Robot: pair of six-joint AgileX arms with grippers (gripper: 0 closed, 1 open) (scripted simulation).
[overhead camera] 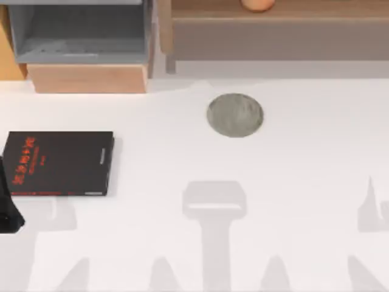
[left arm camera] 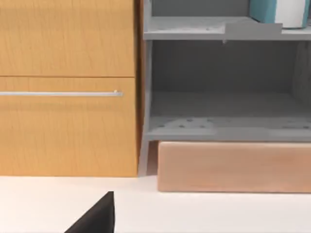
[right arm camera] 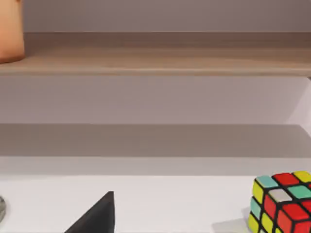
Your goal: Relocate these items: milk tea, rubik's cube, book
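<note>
The milk tea (overhead camera: pixel 258 3) is an orange-tan cup standing on the wooden shelf (overhead camera: pixel 273 24) at the back, and its side (right arm camera: pixel 9 30) appears in the right wrist view. The rubik's cube (right arm camera: pixel 281 204) sits on the white table in front of that shelf. The teal-blue book (left arm camera: pixel 265 9) with white page edges stands on the upper grey shelf of the cabinet. My left arm (overhead camera: pixel 8 210) is parked at the table's left edge, with a dark part of its gripper (left arm camera: pixel 96 218) facing the cabinet. A dark part of my right gripper (right arm camera: pixel 96 218) faces the wooden shelf.
A black book with red lettering (overhead camera: pixel 59 163) lies flat on the left of the table. A round grey coaster (overhead camera: pixel 234 115) lies near the middle back. The cabinet has a grey open compartment (overhead camera: pixel 85 30), a wooden block (overhead camera: pixel 87 78) at its foot and a wooden door (left arm camera: pixel 67 87).
</note>
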